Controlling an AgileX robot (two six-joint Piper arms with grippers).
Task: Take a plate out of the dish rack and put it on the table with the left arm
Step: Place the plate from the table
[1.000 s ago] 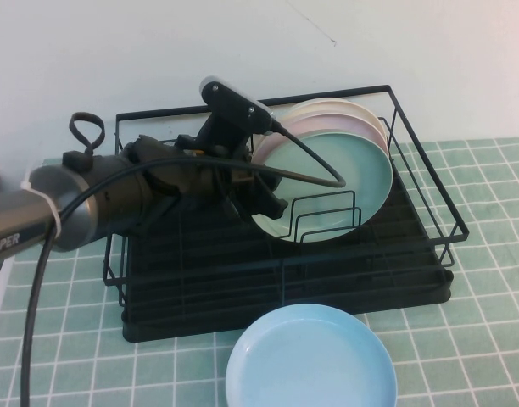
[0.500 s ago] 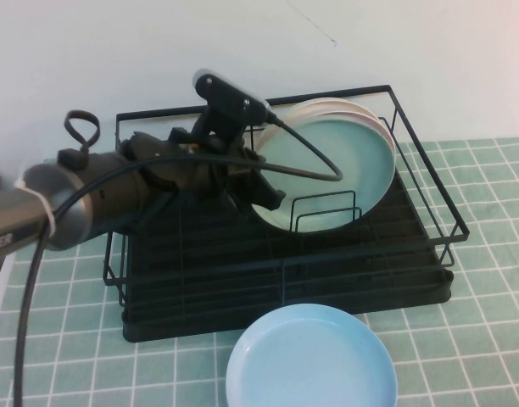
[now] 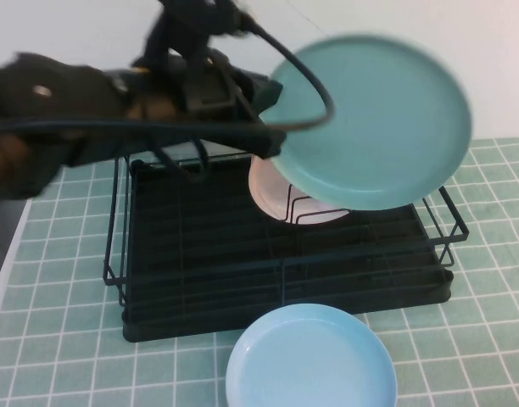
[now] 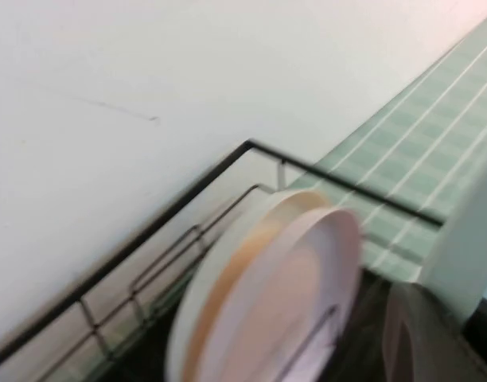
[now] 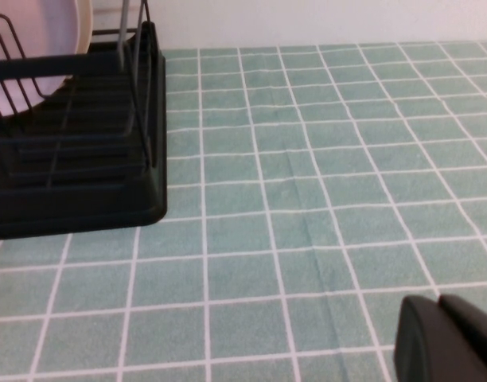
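Note:
My left gripper [image 3: 272, 127] is shut on the left rim of the mint-green plate [image 3: 374, 119] and holds it in the air, tilted, above the back right of the black dish rack [image 3: 285, 263]. In the left wrist view the plate's edge [image 4: 466, 239] shows beside one dark finger [image 4: 422, 342]. The pale green tiled table [image 3: 488, 339] lies below. My right gripper [image 5: 438, 301] is shut and empty, low over the tiles to the right of the rack [image 5: 76, 159]; it does not show in the high view.
A pale pink plate [image 3: 272, 191] with a cream one behind it [image 4: 220, 286] stands in the rack's dividers. A sky-blue plate [image 3: 310, 360] lies on the table in front of the rack. A white wall runs behind.
My left arm has risen sharply, lifting the mint-green plate out of the rack's dividers and up above the rack. The pink plate behind it is now uncovered.

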